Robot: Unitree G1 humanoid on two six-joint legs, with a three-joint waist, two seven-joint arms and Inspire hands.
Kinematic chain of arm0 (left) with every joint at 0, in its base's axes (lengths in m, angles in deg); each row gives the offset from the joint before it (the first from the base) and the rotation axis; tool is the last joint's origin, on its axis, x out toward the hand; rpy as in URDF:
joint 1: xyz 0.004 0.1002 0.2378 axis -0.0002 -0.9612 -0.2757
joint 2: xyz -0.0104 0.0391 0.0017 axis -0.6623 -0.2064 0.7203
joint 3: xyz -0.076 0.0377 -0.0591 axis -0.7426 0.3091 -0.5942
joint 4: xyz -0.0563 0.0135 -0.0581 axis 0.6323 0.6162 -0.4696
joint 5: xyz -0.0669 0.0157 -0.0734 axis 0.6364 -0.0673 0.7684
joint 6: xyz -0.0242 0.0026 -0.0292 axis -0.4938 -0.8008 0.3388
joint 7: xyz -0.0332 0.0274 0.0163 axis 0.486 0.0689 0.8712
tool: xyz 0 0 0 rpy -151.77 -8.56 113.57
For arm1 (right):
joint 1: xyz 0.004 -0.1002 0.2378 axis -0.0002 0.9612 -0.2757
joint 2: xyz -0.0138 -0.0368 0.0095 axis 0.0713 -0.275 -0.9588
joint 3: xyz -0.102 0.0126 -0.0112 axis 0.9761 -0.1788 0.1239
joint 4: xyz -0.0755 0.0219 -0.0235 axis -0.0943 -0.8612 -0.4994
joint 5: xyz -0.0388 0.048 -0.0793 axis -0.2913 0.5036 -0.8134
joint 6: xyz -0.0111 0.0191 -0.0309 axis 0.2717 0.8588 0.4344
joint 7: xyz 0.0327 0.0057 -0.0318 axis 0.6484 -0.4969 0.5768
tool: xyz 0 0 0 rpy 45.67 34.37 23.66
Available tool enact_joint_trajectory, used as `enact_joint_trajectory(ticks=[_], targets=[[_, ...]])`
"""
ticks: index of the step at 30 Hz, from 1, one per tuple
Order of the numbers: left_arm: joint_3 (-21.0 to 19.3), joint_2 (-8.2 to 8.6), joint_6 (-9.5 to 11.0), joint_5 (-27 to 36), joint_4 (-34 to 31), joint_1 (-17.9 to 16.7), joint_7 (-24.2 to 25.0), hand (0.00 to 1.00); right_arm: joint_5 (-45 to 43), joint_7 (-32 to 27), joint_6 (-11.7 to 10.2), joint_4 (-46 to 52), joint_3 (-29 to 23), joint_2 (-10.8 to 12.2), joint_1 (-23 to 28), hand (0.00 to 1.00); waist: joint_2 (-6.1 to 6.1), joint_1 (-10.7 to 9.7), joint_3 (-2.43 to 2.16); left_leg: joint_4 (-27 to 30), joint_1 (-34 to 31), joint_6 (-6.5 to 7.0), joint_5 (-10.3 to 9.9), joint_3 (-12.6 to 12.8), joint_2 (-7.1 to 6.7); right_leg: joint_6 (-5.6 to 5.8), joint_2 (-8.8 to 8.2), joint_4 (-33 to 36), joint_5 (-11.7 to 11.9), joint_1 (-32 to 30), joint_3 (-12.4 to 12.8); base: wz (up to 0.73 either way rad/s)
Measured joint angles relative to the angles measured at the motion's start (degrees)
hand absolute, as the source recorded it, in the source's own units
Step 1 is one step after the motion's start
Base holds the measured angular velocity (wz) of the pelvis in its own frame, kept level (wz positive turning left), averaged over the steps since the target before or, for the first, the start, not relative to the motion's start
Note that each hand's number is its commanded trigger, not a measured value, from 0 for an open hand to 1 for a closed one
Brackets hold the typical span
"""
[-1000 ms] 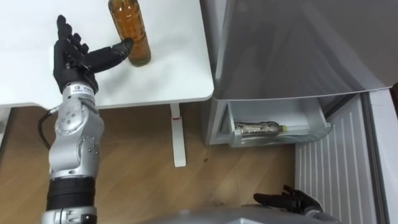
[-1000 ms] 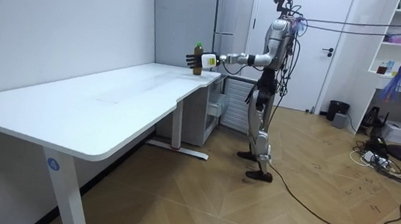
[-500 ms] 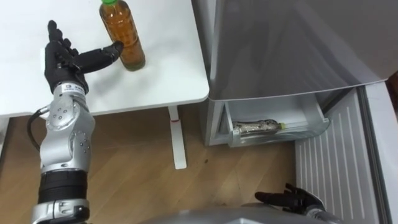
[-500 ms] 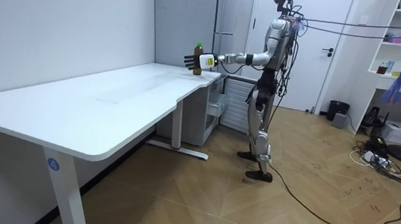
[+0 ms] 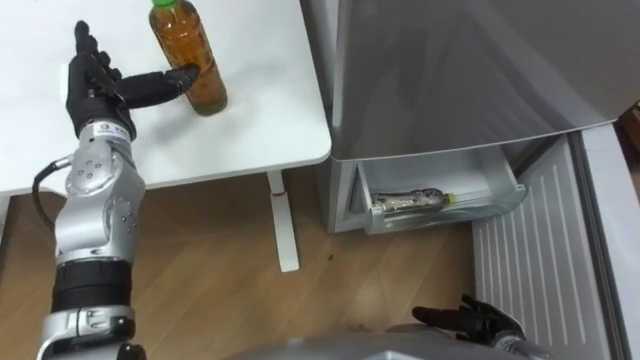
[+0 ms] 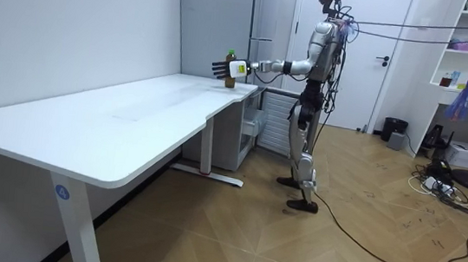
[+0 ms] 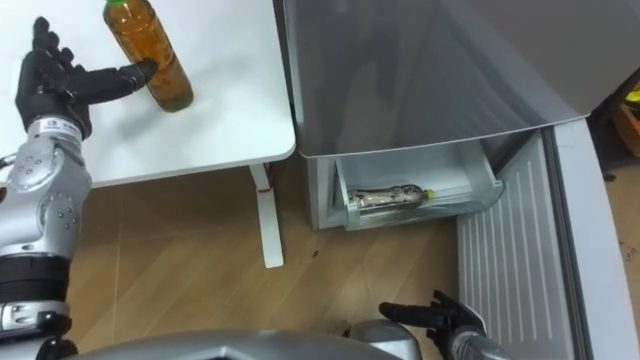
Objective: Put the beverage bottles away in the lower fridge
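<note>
Pale plastic fridge drawer holds one lying bottle; the amber bottle, cap cut off, touches the spread left hand.

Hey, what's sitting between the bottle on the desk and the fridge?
Nothing: in the left eye view, only bare white desk separates the bottle from the fridge. The left hand is on its other side.

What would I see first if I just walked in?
Probably the tall amber drink bottle with a green cap, standing on the white table, with the robot's black left hand open beside it, thumb touching its side. Next, the open drawer low in the grey fridge, where another bottle lies on its side.
</note>
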Motion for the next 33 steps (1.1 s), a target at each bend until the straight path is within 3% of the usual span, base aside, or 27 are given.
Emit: enact_joint_trajectory(ticks=[3, 9, 27, 33], targets=[[0.05, -0.91, -0.27, 0.0, -0.16, 1.45, 1.08, 0.0, 0.0, 0.01, 0.05, -0.36, 0.01, -0.22, -0.23, 0.0, 0.29, -0.15, -0.19, 0.01, -0.1, 0.0, 0.0, 0.04, 0.03, 0.0, 0.03, 0.01, 0.0, -0.13, -0.02, -0.01], [0.25, -1.03, -0.84, -0.16, -0.46, 1.67, 2.92, 0.0, 0.01, 0.0, 0.74, -0.29, 0.04, -0.32, -0.47, 0.0, 0.5, -0.43, -0.34, 0.02, -0.61, 0.0, 0.0, 0.05, 0.07, -0.01, 0.06, 0.07, 0.02, -0.71, -0.06, -0.01], [0.23, -1.29, -1.76, 0.79, -0.45, 1.96, 7.67, 0.0, 0.65, 0.04, 1.16, -2.21, -0.77, -0.37, -1.52, 0.0, 0.42, -1.75, -0.29, 0.02, -0.97, 0.0, 0.0, 0.19, 0.04, -0.01, 0.15, -0.06, 0.02, -1.17, 0.58, 0.0], [1.66, -1.3, -1.92, 2.01, -0.38, 1.96, 9.04, 0.0, 0.82, -0.67, 1.09, -2.25, -0.83, -0.75, -1.58, 0.0, 1.01, -2.06, 0.05, 0.01, -0.72, 0.0, 0.0, 0.27, 0.05, -0.01, 0.45, -0.17, 0.02, -0.95, 1.51, -0.03]])
